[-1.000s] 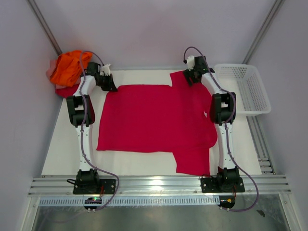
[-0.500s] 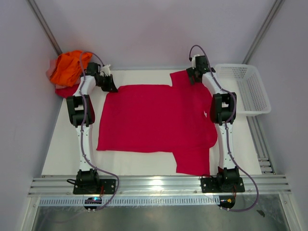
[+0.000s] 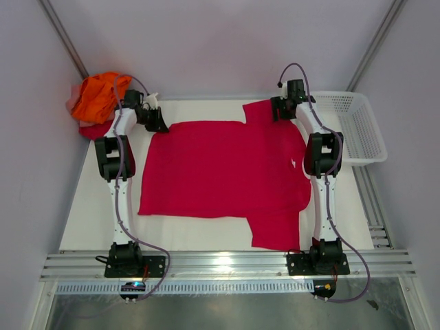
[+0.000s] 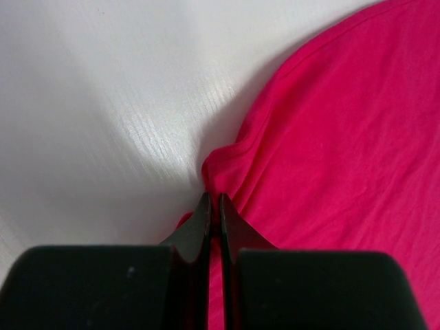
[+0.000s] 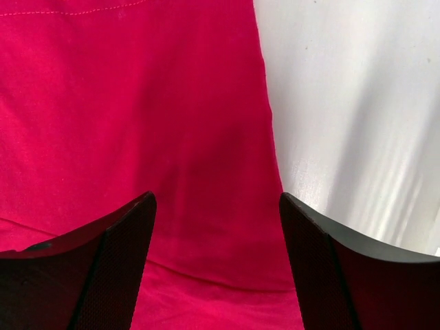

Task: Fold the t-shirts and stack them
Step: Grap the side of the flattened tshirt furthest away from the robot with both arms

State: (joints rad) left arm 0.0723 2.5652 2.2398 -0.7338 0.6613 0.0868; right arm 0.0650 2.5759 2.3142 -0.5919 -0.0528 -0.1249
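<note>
White mesh basket (image 3: pixel 357 130) sat at 2 o'clock, off the right edge of the white table (image 3: pixel 96 213). Aluminium rail (image 3: pixel 227 263) ran along 6 o'clock, with a grey metal sheet (image 3: pixel 227 309) below it. Frame struts stood at 11 (image 3: pixel 63 36) and 1 o'clock (image 3: pixel 377 41).

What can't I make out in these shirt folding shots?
- Top view: how many shirts lie in the corner pile; they are bunched together.
- Top view: right edge of the crimson t-shirt; the right arm covers it.
- Left wrist: cloth inside the left gripper; its fingers hide it.
</note>
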